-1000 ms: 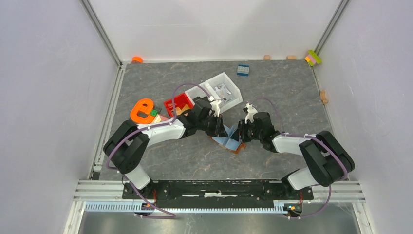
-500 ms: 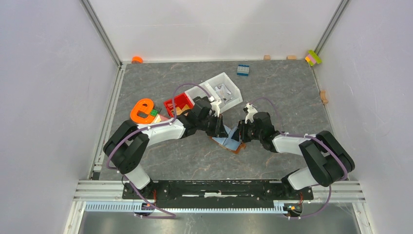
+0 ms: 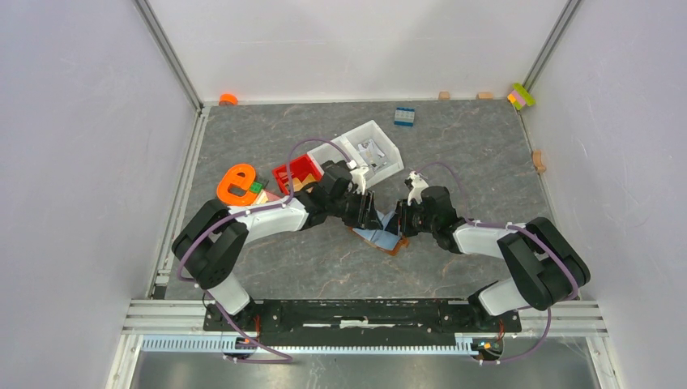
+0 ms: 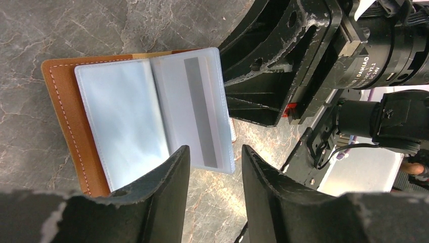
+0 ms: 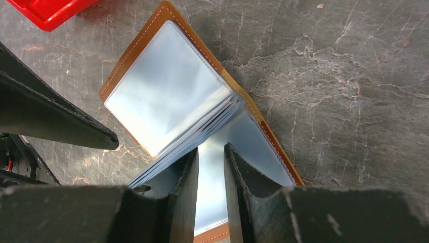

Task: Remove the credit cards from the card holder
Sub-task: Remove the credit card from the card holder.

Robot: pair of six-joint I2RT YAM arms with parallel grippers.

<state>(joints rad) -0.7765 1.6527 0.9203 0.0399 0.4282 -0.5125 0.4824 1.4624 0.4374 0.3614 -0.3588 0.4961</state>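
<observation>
Jaws apart — L grip (image 4: pixel 215 152); R grip (image 5: pixel 211 150) pressing on holder (image 4: pixel 71 121)

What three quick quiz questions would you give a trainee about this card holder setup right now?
1. True or false: the card holder lies closed.
2. Multiple choice: the bin at the top-left corner of the right wrist view is A) red, B) green, C) blue.
3. Fill in: the left gripper has its jaws ___, with nothing between them.
Key: 1 false; 2 A; 3 open.
</observation>
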